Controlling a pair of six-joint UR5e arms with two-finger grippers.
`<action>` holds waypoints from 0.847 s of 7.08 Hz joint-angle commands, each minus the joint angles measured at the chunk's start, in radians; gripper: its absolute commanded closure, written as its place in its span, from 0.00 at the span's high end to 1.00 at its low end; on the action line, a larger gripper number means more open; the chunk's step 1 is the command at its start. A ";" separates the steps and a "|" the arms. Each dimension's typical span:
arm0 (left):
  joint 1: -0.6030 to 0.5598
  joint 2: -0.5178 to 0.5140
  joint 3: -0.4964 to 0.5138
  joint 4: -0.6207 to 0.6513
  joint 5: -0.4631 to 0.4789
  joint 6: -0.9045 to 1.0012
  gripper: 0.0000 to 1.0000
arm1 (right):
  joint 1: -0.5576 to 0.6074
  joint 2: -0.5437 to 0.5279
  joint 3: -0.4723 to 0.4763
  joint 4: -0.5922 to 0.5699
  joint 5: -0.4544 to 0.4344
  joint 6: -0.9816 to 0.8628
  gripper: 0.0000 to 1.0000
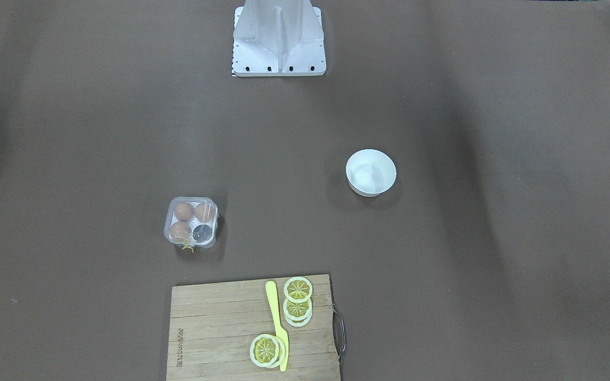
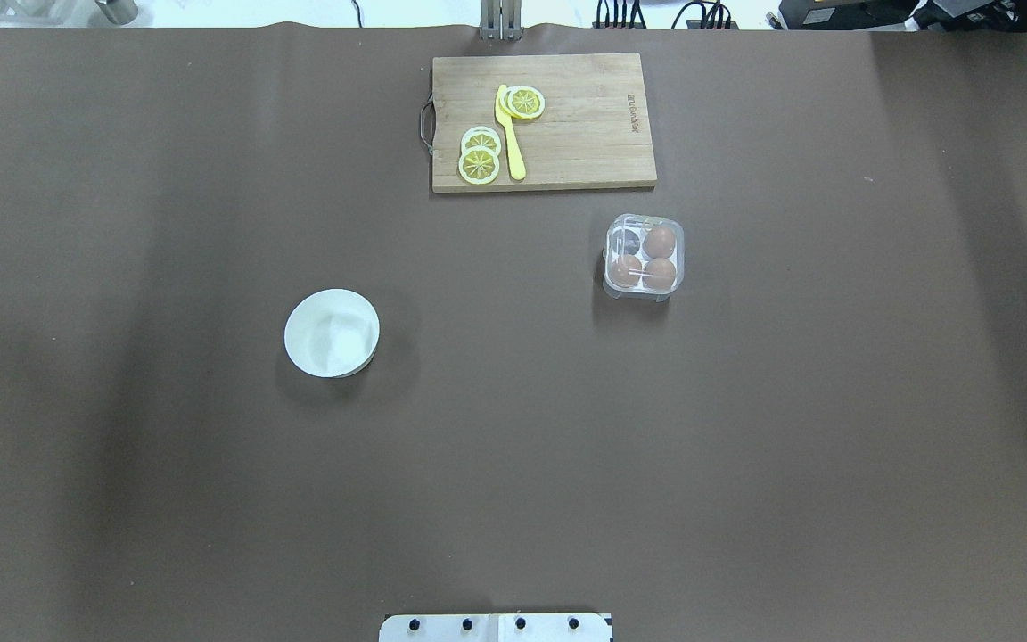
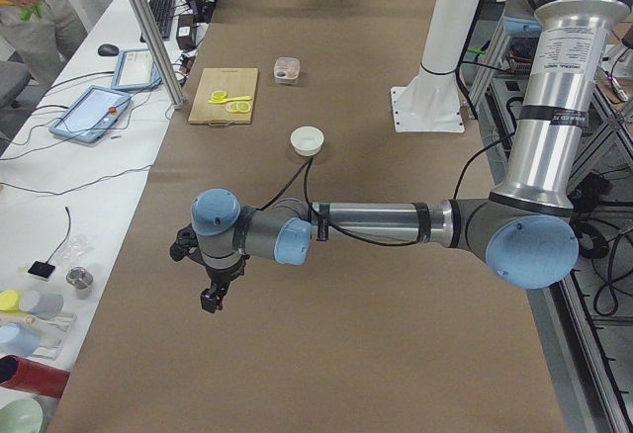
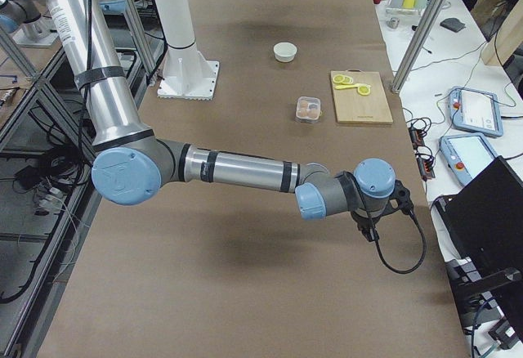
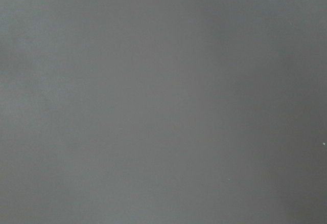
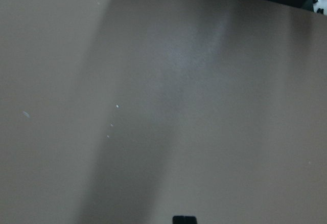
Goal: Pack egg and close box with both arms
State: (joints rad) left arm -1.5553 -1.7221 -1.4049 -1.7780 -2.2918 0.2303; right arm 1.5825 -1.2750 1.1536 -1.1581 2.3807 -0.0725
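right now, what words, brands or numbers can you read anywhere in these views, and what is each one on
"Joyoung", followed by two marks too small to make out: burned sideways into the cutting board near its edge. The reading is uncertain.
Black print on the upright tube of the left arm: too small to read.
The box and the bowl show no text.
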 commanded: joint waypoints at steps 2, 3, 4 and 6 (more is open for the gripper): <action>0.000 0.001 0.000 0.002 -0.032 -0.003 0.97 | 0.019 -0.154 0.110 0.002 -0.072 -0.007 0.65; -0.005 0.001 0.000 0.002 -0.032 -0.003 0.97 | 0.020 -0.203 0.136 0.001 -0.084 -0.007 0.70; -0.005 0.001 0.000 0.003 -0.032 -0.003 0.97 | 0.021 -0.233 0.156 0.000 -0.084 0.003 0.74; -0.012 0.002 0.000 0.003 -0.032 -0.005 0.97 | 0.030 -0.300 0.204 -0.002 -0.084 0.008 0.97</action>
State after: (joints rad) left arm -1.5623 -1.7208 -1.4050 -1.7750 -2.3236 0.2260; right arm 1.6076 -1.5287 1.3229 -1.1583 2.2968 -0.0682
